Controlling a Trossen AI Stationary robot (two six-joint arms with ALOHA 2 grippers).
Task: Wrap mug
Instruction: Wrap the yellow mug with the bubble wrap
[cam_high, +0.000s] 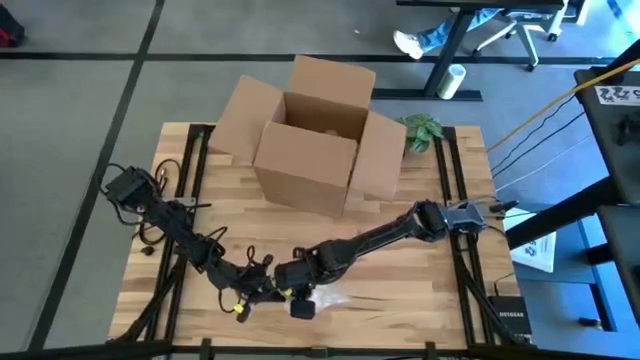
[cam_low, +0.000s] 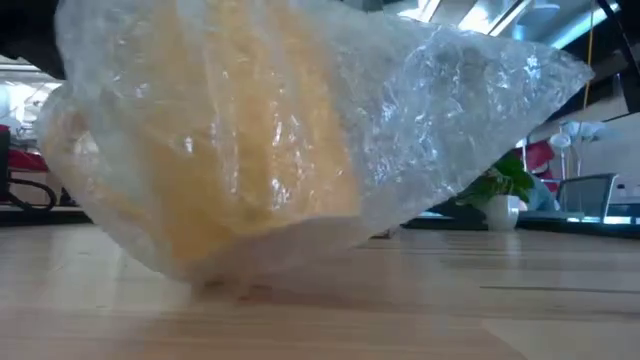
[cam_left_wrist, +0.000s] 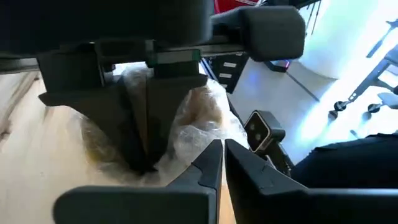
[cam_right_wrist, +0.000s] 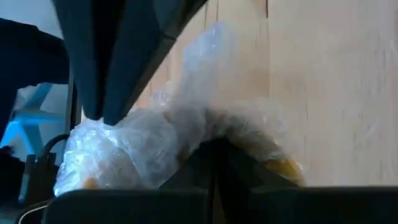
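wrapping is well under way: a yellow mug is seen bundled inside a crinkled sheet of clear bubble wrap, resting on the light wooden slatted table, well in front of the open brown cardboard box. both tools are gathered at the bundle, on the side away from the box. the left gripper is held with its fingers pressed together, though whether it is pinching the film is not clearly shown. the right gripper is buried in the wrap with its fingers together, seemingly clamped on a fold. a small potted green plant is stood just beside the box. next, the loose flap is judged to need folding over and tucking, with the mug kept from rolling.
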